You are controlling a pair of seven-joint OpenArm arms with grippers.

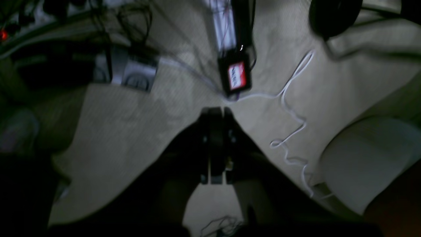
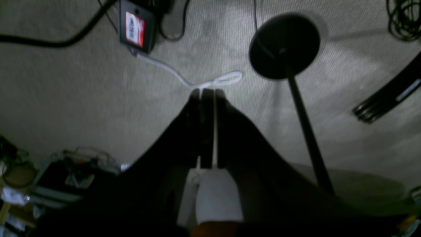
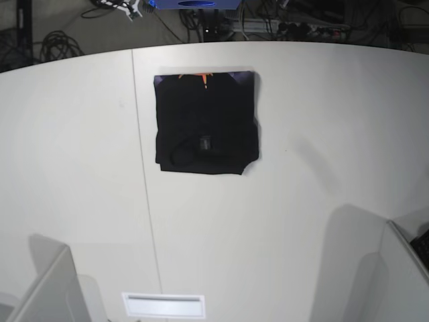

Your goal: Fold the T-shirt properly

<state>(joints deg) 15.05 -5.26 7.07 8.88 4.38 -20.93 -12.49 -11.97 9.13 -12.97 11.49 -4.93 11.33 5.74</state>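
On the white table, near edge to far edge:

Slot plate [image 3: 163, 305]: a pale rectangular plate with a slot, set flat into the table [image 3: 295, 221] at its near edge, across the line of the seam.

Arm parts: pale grey angled pieces at the near left corner [image 3: 47, 288] and near right corner [image 3: 395, 275]; neither pincer shows in the base view.

Seam [image 3: 144, 168]: a thin dark line that runs from the near edge to the far edge of the table and passes just left of the shirt.

T-shirt [image 3: 206, 124]: black, folded into a compact, nearly square bundle, flat on the far half of the table, left of centre. Small orange and purple marks show along its far edge; the collar curve and a small tag lie on top, toward its near edge. Nothing touches it.

Left gripper [image 1: 215, 110]: seen from its wrist camera, dark fingers pressed together, nothing between them; it hangs above beige carpet, well apart from the shirt.

Right gripper [image 2: 207, 92]: seen from its wrist camera, dark fingers closed flat against each other, empty, also above carpet.

Floor items: a black box with a red and white label [image 2: 136, 28], a white cable [image 1: 291, 112] looping from it, a round black stand base [image 2: 284, 44] with its pole.

Beyond the table: cables and a blue box [image 3: 194, 4] on the floor.
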